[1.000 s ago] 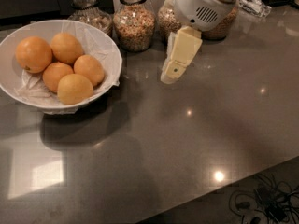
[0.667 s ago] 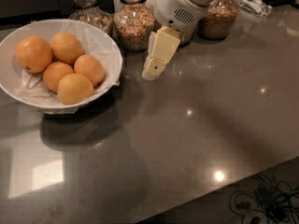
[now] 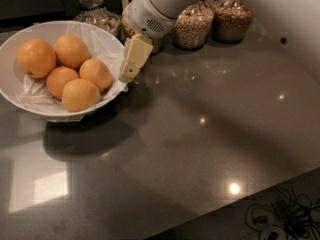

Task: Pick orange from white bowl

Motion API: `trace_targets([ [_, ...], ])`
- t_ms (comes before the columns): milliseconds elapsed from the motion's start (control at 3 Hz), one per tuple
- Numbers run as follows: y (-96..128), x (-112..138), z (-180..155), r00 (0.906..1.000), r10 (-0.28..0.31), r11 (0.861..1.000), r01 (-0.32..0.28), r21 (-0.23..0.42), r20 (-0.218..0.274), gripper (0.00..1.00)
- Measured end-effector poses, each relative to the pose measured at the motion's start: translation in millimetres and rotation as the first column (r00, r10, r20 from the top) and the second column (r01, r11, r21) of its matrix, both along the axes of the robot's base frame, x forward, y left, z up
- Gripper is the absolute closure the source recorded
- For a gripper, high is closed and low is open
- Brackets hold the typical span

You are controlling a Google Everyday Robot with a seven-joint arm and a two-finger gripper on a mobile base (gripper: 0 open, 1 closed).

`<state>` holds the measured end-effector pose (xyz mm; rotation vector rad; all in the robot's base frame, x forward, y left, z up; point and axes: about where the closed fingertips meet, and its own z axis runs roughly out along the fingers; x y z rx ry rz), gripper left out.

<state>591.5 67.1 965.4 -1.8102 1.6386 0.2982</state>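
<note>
The white bowl [image 3: 11,48] lined with crumpled white paper stands at the left of the dark counter and holds five fruits. The orange [image 3: 36,58], the largest and deepest in colour, lies at the bowl's far left. A paler yellow-orange fruit [image 3: 80,94] lies at the front, with smaller oranges between them. My gripper [image 3: 132,59], cream-coloured on a white arm, hangs tilted down-left over the bowl's right rim, above and to the right of the fruits and well apart from the orange. It holds nothing that shows.
Glass jars of grain stand along the back: one behind the bowl [image 3: 95,11], one partly hidden behind the gripper and two at the right [image 3: 192,25] [image 3: 231,17]. The counter's front edge runs diagonally at the lower right, with cables [image 3: 280,219] on the floor beyond.
The gripper has moved left from over the open counter to the bowl's right rim. The bowl and the fruits have not moved.
</note>
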Motion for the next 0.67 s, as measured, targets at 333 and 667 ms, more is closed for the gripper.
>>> trace_targets([
  [333,33.8,24.1,-8.7,0.9988,0.045,0.998,-0.044,0.049,-0.018,0.00],
  [667,33.9,24.1,-8.7,0.9988,0.045,0.998,-0.045,0.049,-0.018,0.00],
])
